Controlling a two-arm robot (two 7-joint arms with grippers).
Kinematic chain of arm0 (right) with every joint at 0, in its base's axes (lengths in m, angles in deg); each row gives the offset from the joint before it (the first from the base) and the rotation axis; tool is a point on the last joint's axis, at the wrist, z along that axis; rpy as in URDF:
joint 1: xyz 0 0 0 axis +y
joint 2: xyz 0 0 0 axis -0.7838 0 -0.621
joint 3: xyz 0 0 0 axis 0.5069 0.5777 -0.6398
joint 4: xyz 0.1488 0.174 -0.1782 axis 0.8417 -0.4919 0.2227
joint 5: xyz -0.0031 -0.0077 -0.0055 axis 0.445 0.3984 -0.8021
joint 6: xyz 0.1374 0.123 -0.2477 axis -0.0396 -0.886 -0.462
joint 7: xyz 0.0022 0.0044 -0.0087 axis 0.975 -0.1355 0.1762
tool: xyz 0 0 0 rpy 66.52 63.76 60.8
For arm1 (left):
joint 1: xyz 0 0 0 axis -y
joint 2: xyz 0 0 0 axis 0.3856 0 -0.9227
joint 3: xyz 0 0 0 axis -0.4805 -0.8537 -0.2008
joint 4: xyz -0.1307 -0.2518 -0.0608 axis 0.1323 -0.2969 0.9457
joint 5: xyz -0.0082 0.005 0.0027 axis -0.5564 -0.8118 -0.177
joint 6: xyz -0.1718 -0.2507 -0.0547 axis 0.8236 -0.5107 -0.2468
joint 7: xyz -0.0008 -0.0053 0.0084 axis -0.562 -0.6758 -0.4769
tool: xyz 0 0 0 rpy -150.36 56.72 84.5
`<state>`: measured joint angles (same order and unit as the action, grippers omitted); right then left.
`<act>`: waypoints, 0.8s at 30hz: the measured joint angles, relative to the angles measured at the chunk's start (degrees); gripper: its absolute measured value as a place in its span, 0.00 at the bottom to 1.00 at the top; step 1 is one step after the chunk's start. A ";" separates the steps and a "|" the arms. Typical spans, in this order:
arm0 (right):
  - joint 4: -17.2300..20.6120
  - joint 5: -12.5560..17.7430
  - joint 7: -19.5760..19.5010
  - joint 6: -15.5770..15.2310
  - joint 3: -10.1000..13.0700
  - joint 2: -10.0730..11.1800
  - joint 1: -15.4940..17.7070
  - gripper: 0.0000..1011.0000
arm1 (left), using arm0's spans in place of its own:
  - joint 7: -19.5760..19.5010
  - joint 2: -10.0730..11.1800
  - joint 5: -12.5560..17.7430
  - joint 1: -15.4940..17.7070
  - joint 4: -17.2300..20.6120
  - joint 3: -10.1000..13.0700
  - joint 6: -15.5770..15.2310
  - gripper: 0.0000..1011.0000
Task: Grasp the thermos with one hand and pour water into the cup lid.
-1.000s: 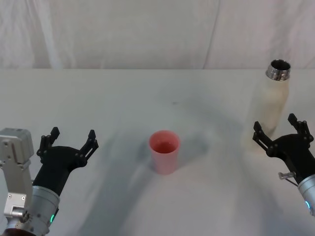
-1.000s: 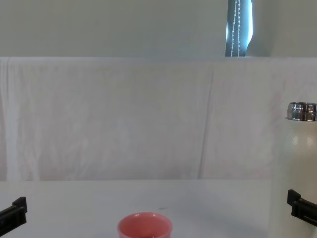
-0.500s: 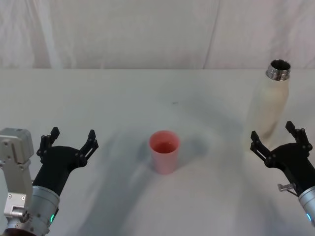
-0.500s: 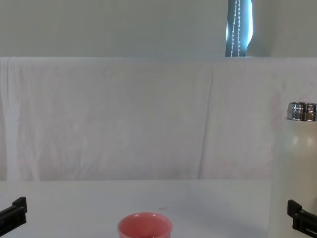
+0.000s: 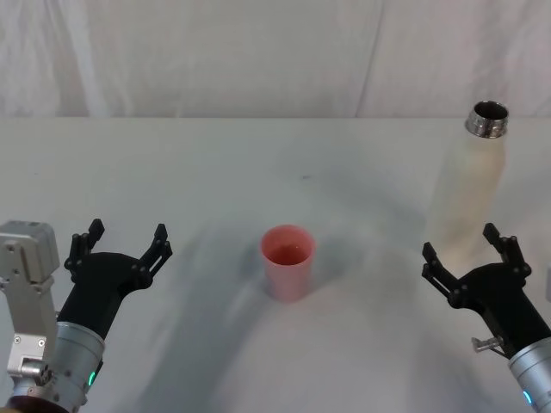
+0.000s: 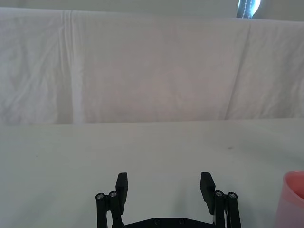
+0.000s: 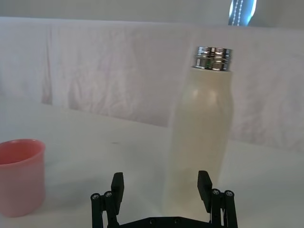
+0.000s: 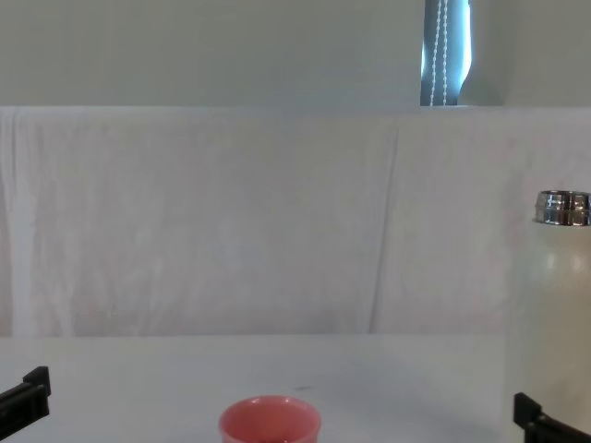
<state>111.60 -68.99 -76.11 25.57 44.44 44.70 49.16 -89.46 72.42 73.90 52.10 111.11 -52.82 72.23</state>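
The cream-white thermos [image 5: 469,185] stands upright at the right of the table, its steel neck open; it also rises in the right wrist view [image 7: 202,133] and at the chest view's right edge [image 8: 554,314]. My right gripper [image 5: 469,249] is open, just in front of the thermos base and apart from it, with nothing between its jaws [image 7: 161,187]. The pink cup lid [image 5: 287,263] sits upright at the table's middle [image 7: 20,173] [image 8: 270,425] [image 6: 294,199]. My left gripper [image 5: 120,245] is open near the front left [image 6: 165,186], well away from the cup lid.
A white cloth hangs as a backdrop [image 8: 231,221] behind the table. Bare tabletop lies between the cup lid and the thermos.
My right gripper has drawn back toward me and slightly left, away from the thermos base. The thermos, the cup lid and the left gripper have stayed in place.
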 joint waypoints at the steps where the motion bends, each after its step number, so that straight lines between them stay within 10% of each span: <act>1: 0.00 -0.08 0.05 0.06 -0.16 -0.05 0.00 0.99 | 0.00 0.00 0.00 0.00 0.00 0.00 0.00 0.99; 24: -1.64 -0.61 0.59 0.98 -2.42 -0.88 -0.86 0.99 | 0.00 0.00 0.00 0.00 0.00 0.00 0.00 0.99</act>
<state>109.96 -69.60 -75.52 26.55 42.02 43.83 48.30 -89.46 72.42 73.90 52.10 111.11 -52.82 72.23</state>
